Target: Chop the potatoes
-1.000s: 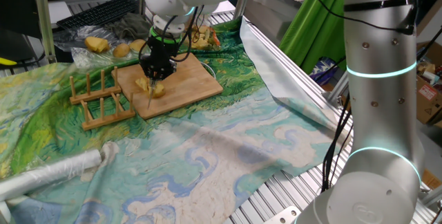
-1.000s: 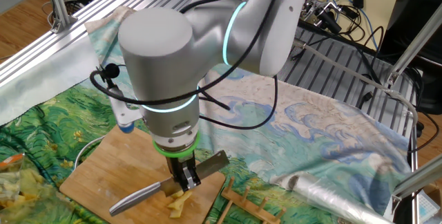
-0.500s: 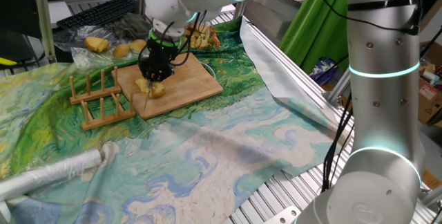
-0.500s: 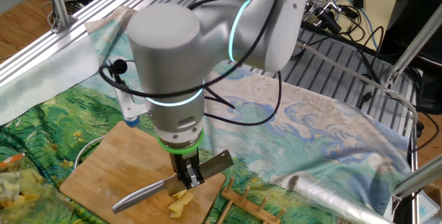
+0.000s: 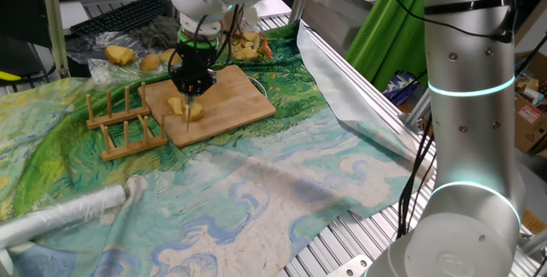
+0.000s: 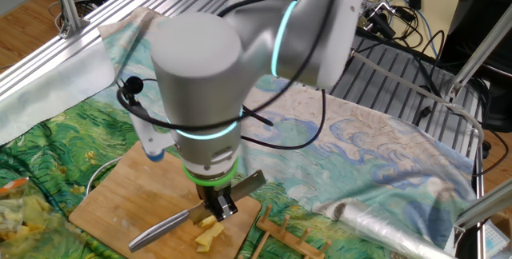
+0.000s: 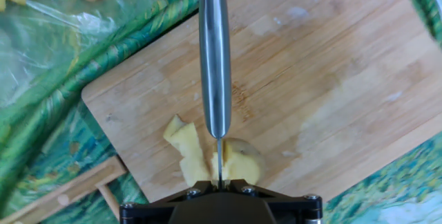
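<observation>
Hand view looks straight down the knife (image 7: 215,72), whose steel handle runs up the middle of the picture while its blade shows edge-on as a thin line between two pale-yellow potatoes (image 7: 210,157) pieces near the lower edge of the wooden cutting board (image 7: 324,79). One piece, longer and irregular, lies left of the blade; the rounder piece lies right of it, both touching or just beside the blade. The gripper (image 7: 219,195) is only a dark housing at the bottom edge, so its fingers are hidden there.

From the other fixed view, the gripper (image 6: 221,204) is closed on the knife (image 6: 192,213), with the handle pointing out toward the near left and the flat blade toward the right, above the potato pieces (image 6: 207,231).

A wooden dish rack (image 5: 124,121) stands just beside the board (image 5: 231,97) on the green and blue patterned cloth (image 5: 282,183). Whole potatoes (image 5: 120,55) rest on clear plastic behind the board.
</observation>
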`<state>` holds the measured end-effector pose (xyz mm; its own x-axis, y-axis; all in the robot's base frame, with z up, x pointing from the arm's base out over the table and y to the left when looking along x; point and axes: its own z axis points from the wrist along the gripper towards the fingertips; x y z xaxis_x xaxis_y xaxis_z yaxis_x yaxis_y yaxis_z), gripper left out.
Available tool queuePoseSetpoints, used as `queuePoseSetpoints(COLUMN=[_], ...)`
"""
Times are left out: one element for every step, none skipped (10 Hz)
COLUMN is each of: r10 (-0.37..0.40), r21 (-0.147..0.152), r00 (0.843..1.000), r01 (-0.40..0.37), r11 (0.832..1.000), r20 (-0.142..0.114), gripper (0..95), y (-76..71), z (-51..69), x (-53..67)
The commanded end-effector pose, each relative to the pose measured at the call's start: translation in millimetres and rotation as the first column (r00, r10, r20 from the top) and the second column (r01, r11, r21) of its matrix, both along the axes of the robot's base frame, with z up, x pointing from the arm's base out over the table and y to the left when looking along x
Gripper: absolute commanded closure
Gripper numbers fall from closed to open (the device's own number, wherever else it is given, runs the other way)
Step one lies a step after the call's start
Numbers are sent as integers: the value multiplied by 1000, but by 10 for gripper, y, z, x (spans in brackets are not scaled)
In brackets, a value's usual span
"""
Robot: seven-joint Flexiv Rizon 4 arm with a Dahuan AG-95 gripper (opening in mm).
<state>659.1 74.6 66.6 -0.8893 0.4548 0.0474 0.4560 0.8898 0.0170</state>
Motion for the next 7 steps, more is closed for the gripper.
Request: queuePoseSetpoints(r10=[32, 40, 41, 42, 36, 30, 24], r21=[-13, -14, -12, -17, -17, -18, -15], r00=[999, 999, 999, 999, 999, 1000, 1000], r01=[-32, -40, -41, -42, -36, -30, -24], r11=[999, 999, 999, 999, 999, 999, 1000], r20=[-12, -10, -7, -6, -4, -2, 1], gripper=[950, 950, 950, 950, 950, 950, 950], y=[-95, -140, -165, -184, -206, -211, -213], z=[64, 74, 77, 77, 73, 64, 66], x=[-21, -21, -21, -17, -16, -18, -22])
